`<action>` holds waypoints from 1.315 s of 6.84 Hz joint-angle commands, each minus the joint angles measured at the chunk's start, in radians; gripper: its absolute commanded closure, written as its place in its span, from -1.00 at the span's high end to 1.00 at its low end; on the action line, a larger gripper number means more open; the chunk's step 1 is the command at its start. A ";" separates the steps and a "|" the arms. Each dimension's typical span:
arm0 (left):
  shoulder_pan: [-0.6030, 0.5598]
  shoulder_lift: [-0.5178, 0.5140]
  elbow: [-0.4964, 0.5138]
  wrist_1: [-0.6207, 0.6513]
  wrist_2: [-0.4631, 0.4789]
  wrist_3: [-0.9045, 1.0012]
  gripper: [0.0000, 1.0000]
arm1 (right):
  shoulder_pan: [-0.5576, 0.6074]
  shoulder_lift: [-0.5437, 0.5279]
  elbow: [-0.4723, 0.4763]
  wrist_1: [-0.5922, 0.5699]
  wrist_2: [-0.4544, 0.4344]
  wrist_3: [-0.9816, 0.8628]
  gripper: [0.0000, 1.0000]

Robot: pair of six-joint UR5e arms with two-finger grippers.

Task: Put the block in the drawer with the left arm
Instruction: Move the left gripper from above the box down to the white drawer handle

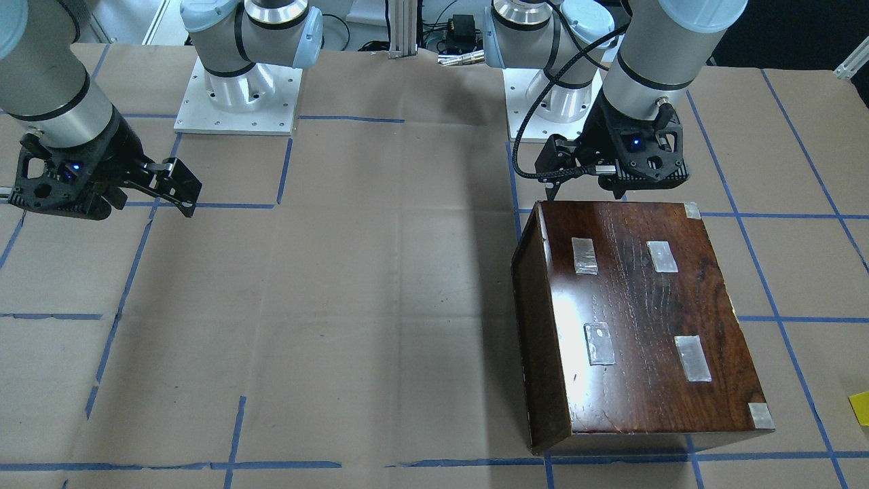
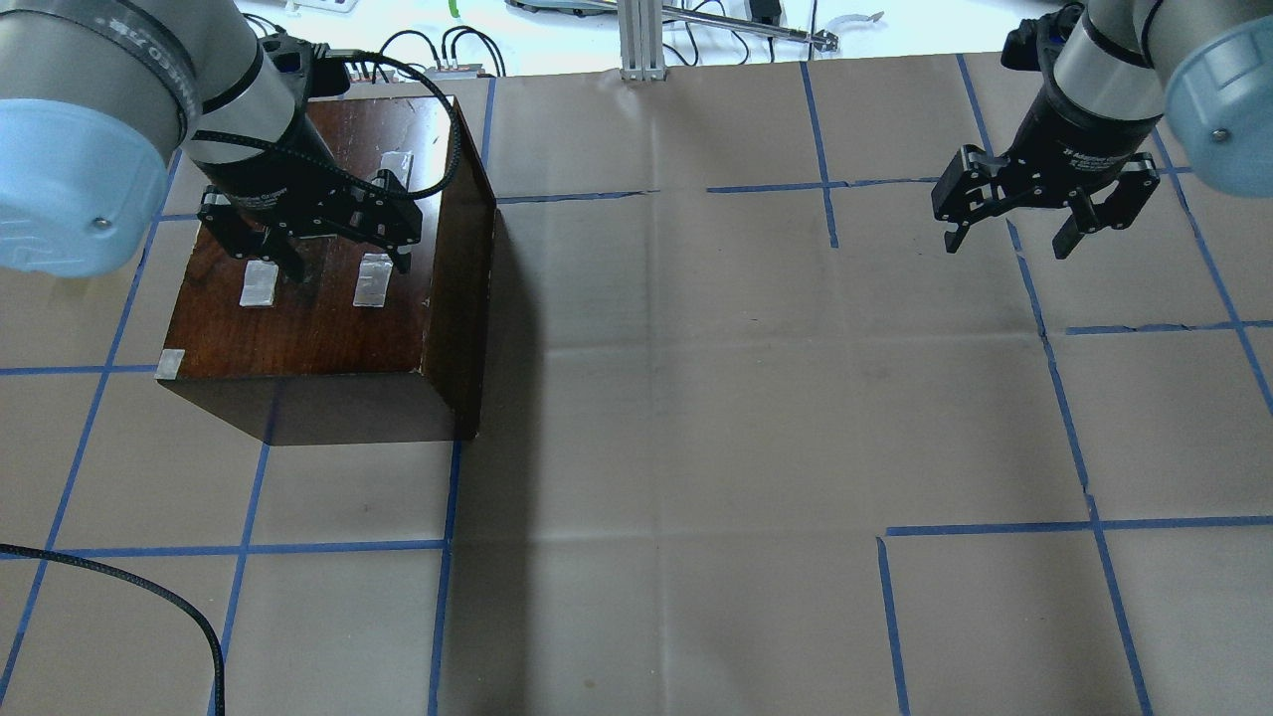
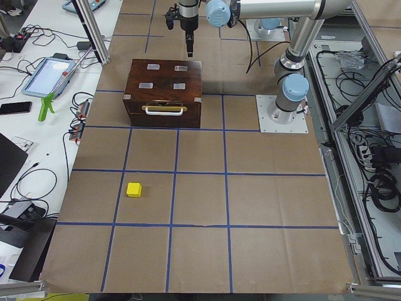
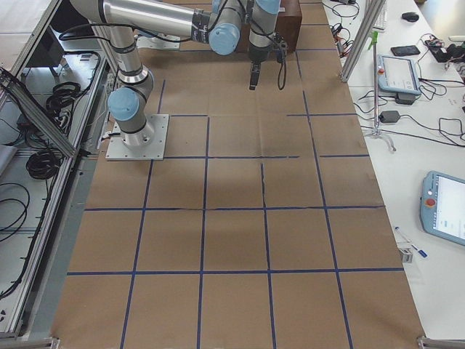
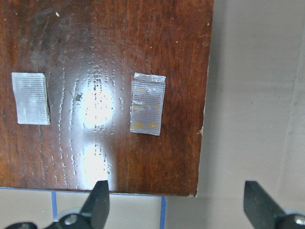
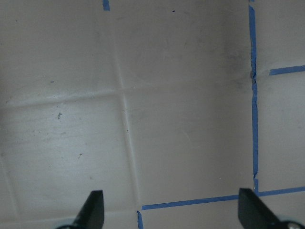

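Observation:
The small yellow block [image 3: 134, 189] lies on the paper-covered table well away from the dark brown box [image 2: 308, 318]; it also shows at the front view's right edge [image 1: 859, 407]. The drawer [image 3: 164, 115] is shut in the box, with its white handle showing only in the exterior left view. My left gripper [image 2: 348, 267] is open and empty, and hovers over the box's tape-patched top near the edge on the robot's side. The left wrist view shows that top [image 5: 105, 95] between the open gripper's [image 5: 176, 205] fingers. My right gripper [image 2: 1006, 246] is open and empty above bare table.
Blue tape lines grid the brown paper. A loose black cable [image 2: 149, 597] hangs at the top view's lower left. The arm bases [image 1: 237, 95] stand at the robot's side. Side benches hold tablets and cables [image 3: 50, 72].

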 commanded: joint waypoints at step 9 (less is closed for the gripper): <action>0.297 -0.022 0.028 0.011 0.000 0.235 1.00 | 0.000 0.001 0.001 0.000 0.000 -0.001 1.00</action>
